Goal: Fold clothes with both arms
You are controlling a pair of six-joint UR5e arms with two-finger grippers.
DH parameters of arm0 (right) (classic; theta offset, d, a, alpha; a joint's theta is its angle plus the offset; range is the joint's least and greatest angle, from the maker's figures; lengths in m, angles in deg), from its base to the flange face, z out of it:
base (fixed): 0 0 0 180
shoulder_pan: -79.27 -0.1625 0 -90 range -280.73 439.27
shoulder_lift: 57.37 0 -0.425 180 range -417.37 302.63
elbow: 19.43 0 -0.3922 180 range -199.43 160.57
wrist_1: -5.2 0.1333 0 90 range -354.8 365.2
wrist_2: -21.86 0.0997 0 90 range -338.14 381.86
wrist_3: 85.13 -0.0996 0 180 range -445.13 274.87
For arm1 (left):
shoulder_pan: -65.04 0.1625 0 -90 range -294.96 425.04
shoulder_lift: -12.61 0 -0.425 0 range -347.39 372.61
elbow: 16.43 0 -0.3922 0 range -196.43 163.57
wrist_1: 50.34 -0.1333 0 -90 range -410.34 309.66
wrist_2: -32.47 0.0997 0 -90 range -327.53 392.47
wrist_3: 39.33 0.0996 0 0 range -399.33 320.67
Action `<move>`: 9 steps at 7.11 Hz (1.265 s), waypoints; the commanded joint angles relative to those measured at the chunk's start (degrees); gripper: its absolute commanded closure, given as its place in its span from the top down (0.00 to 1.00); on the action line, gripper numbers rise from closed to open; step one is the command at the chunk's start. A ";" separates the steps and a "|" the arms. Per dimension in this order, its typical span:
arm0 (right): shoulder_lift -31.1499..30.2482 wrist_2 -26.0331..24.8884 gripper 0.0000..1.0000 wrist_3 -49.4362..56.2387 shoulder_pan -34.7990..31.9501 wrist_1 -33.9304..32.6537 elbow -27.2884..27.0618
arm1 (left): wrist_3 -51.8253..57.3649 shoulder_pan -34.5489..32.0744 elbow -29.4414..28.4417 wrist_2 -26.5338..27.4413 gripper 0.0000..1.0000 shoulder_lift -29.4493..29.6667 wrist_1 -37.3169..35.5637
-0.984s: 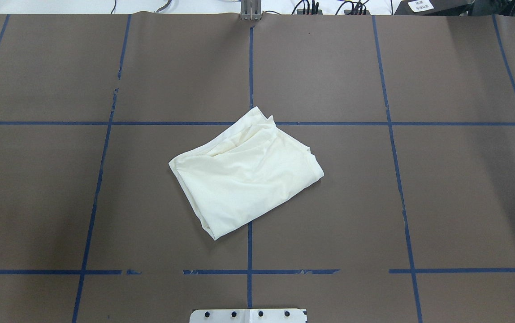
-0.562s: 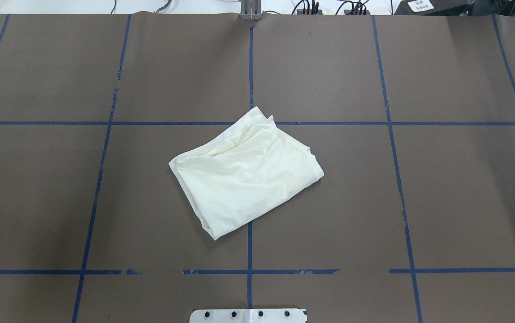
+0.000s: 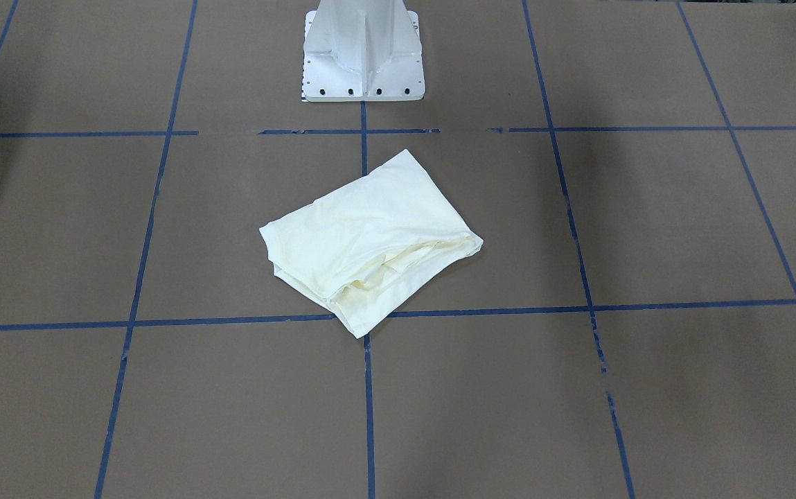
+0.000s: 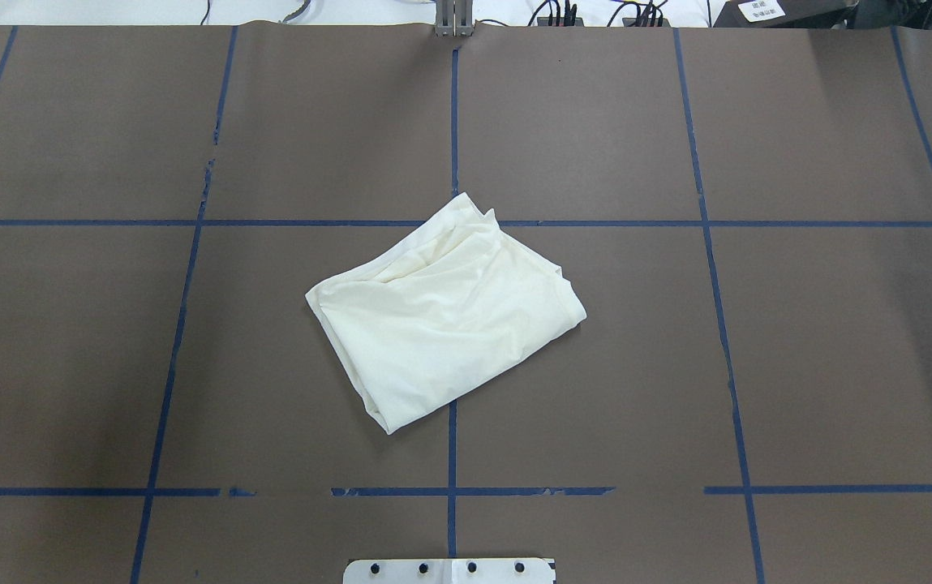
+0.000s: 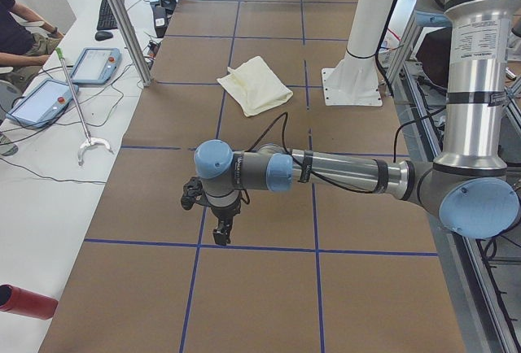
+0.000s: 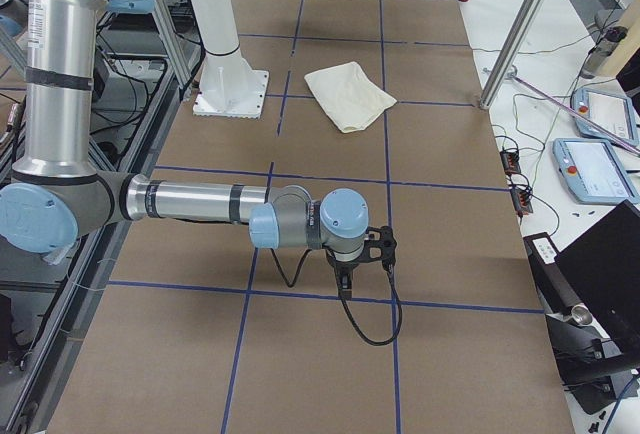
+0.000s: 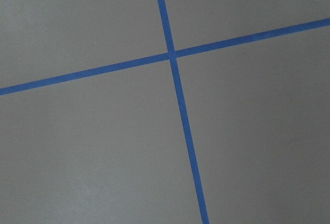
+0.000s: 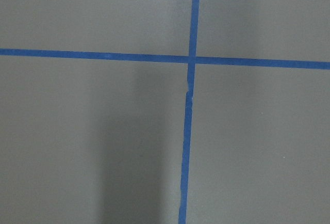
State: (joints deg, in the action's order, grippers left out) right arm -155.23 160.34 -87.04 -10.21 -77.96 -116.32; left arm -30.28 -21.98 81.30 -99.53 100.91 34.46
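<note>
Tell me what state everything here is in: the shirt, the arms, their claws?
Shirt: folded into a loose tilted bundle, plain side up, lying untouched.
Left arm: stretched out low over the table, far from the shirt.
Right arm: likewise, at the other end.
Left claw: pointing down; open or shut, cannot tell.
Right claw: the same.

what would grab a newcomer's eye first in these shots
The cream T-shirt stands out first: a folded, slightly rumpled bundle lying askew on the middle of the brown table, across its central blue tape line, with only plain cream fabric showing. Next come the left arm and the right arm, each stretched out low over its own end of the table, well away from the shirt.
</note>
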 commanded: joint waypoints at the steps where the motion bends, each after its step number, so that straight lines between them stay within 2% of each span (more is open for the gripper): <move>1: 0.04 2.38 1.00 0.07 -0.79 0.01 -0.14 | 0.00 0.00 0.44 0.08 0.99 0.03 0.02; 7: -0.05 2.40 1.00 0.07 -0.97 0.19 -0.05 | 0.00 0.00 -0.08 0.08 0.99 0.03 0.11; 8: -0.05 2.31 1.00 0.07 -0.97 0.19 -0.05 | -1.30 0.09 -0.17 -0.01 0.99 0.12 0.02; 9: -0.05 2.31 1.00 0.07 -0.97 0.28 -0.05 | -8.02 0.09 0.35 -0.01 0.99 0.38 0.02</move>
State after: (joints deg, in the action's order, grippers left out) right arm -155.27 162.70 -86.98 -11.17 -77.75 -116.37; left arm -32.66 -21.93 81.28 -99.51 101.07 34.51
